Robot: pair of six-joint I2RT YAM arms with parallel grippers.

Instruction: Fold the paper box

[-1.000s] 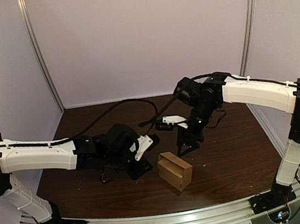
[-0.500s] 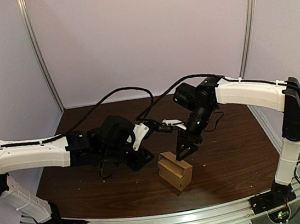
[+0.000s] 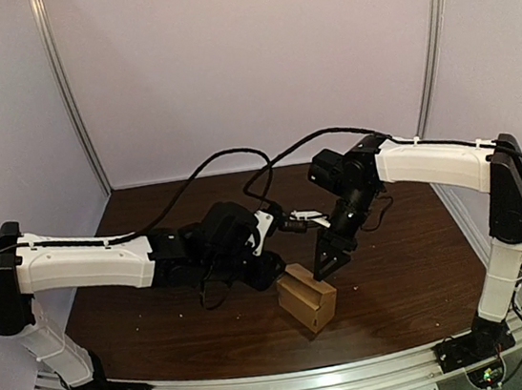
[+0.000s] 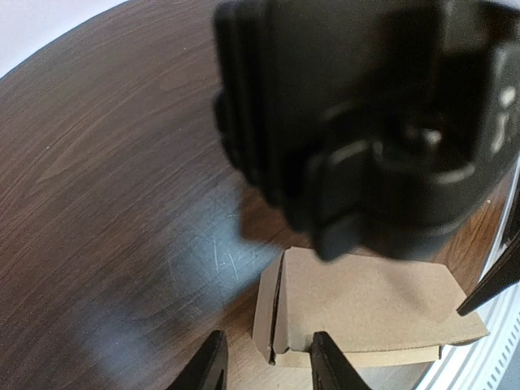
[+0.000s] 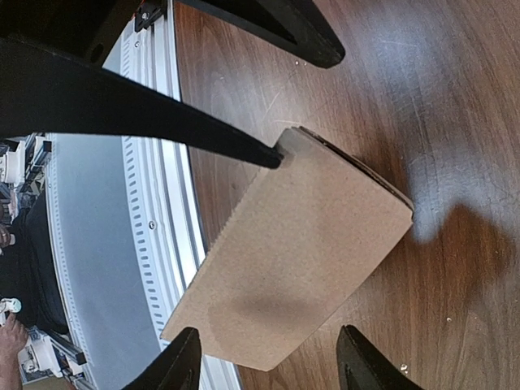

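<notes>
our left arm has slid right, closing on the small brown cardboard box [image 3: 305, 297], front-centre on the dark wooden table [image 3: 396, 273]. we should brace one side and press gently. both arms reach inward, wrists tipped down; left gripper [image 4: 268, 361] and right gripper [image 5: 268, 357] straddle the box, fingers spread.

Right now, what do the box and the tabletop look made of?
The box looks like brown matte cardboard: fibrous unprinted face, thin layered edges. The tabletop looks like dark wood or wood-grain laminate, slightly glossy: grain lines and soft reflections.
</notes>
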